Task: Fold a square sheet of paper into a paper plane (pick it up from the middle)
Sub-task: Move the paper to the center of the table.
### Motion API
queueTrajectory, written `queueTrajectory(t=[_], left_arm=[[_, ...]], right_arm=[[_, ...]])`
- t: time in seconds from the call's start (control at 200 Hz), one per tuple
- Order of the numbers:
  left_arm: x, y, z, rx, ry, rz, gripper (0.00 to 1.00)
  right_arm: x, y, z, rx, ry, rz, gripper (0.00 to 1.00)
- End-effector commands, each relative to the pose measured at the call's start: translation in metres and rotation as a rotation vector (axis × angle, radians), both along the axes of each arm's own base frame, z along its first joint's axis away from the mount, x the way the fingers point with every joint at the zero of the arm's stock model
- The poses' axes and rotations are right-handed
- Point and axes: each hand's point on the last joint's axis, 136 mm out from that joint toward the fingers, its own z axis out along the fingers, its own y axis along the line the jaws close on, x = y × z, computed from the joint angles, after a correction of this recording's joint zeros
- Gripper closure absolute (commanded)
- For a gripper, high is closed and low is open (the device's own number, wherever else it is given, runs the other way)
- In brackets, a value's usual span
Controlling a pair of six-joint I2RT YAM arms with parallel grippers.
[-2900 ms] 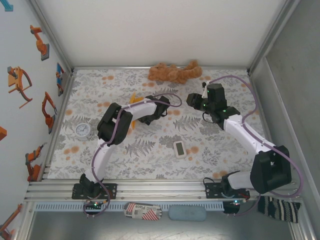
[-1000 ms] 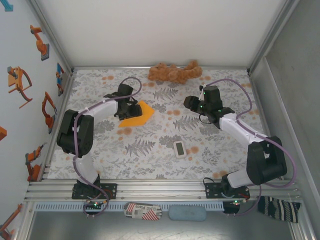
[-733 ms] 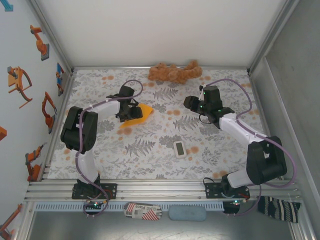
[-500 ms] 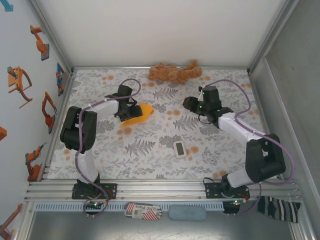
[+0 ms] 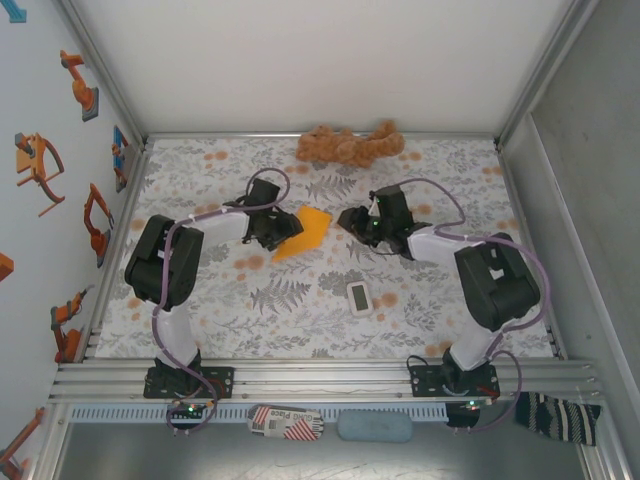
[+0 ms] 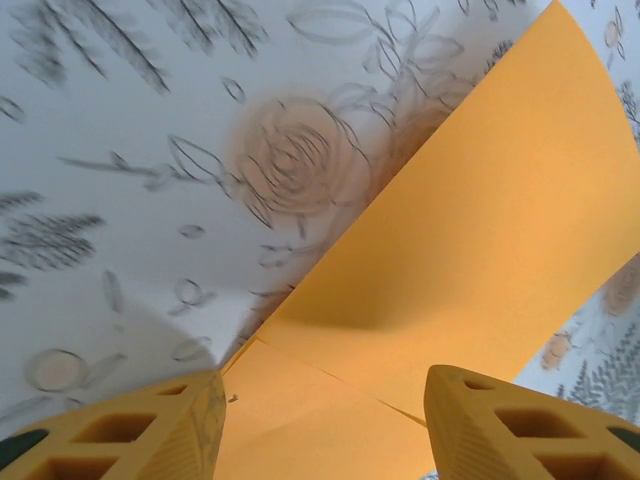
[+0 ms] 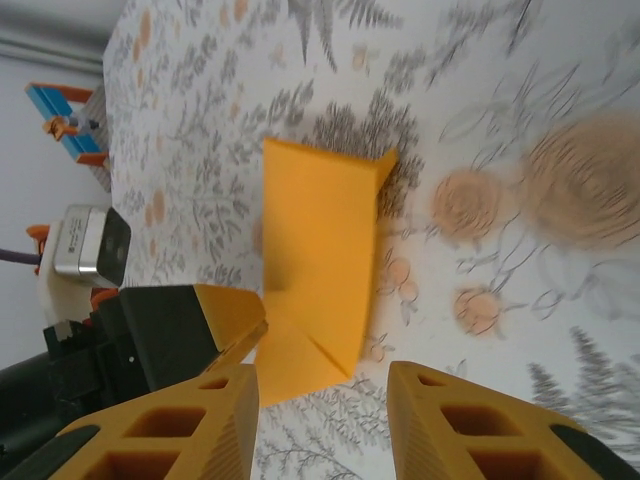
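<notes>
A brown plush toy point(image 5: 348, 146) lies at the far edge of our floral surface point(image 5: 440, 170). A small white device point(image 5: 359, 297) sits nearer the arms, and both are well apart from the work. The creased orange sheet of paper point(image 5: 305, 232) lies mid-surface, partly lifted. Its left end reaches between the parted fingers of our left hand point(image 6: 322, 385). Our right hand point(image 7: 322, 372), jaws likewise apart and holding nothing, faces the paper from the right, near but not touching.

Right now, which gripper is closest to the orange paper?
The left gripper: the folded orange paper has its edge between that gripper's open jaws. The right gripper, also open, points at the paper from the opposite side, with bare patterned table between.
</notes>
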Motion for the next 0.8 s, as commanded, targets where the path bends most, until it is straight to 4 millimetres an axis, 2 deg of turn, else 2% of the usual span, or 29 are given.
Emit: queueTrajectory(t=[0.0, 0.1, 0.2, 0.461, 0.796], left_arm=[[-0.018, -0.003, -0.014, -0.045, 0.111, 0.083, 0.46], [-0.022, -0.007, -0.016, -0.080, 0.133, 0.121, 0.49], [-0.023, -0.008, -0.016, -0.109, 0.139, 0.157, 0.51], [-0.026, -0.009, -0.021, -0.114, 0.160, 0.169, 0.52], [-0.029, -0.008, -0.025, -0.108, 0.171, 0.166, 0.52]], right_arm=[[-0.005, 0.021, -0.004, 0.048, 0.061, -0.010, 0.64], [-0.015, 0.029, -0.026, 0.018, 0.139, -0.028, 0.66], [-0.022, 0.031, -0.039, -0.002, 0.174, -0.058, 0.67], [-0.021, 0.046, -0.049, 0.048, 0.209, -0.049, 0.67], [-0.015, 0.051, -0.055, 0.067, 0.216, -0.055, 0.72]])
